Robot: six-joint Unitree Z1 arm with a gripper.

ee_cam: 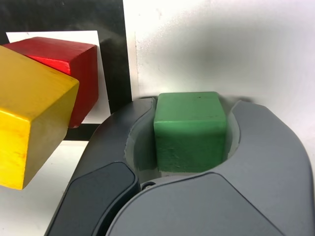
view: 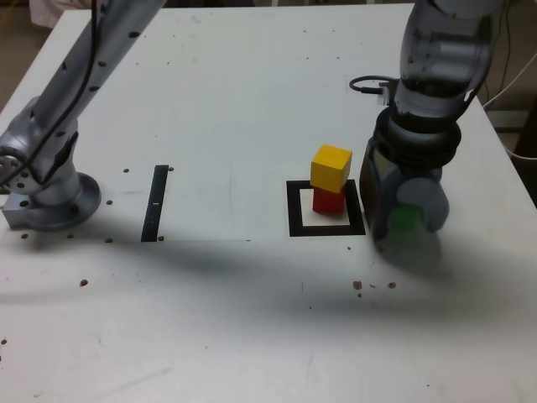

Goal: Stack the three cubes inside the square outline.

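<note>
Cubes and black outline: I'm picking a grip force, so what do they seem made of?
Cubes (green, yellow, red): probably painted wood, though plastic is possible; smooth faces, slightly worn edges, uneven colour on the yellow.
Outline: likely tape or print, flat on the table, with a dull, scuffed-looking surface.

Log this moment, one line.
gripper: shut on green cube | green cube: beside square outline | yellow cube: askew on red cube, inside outline
</note>
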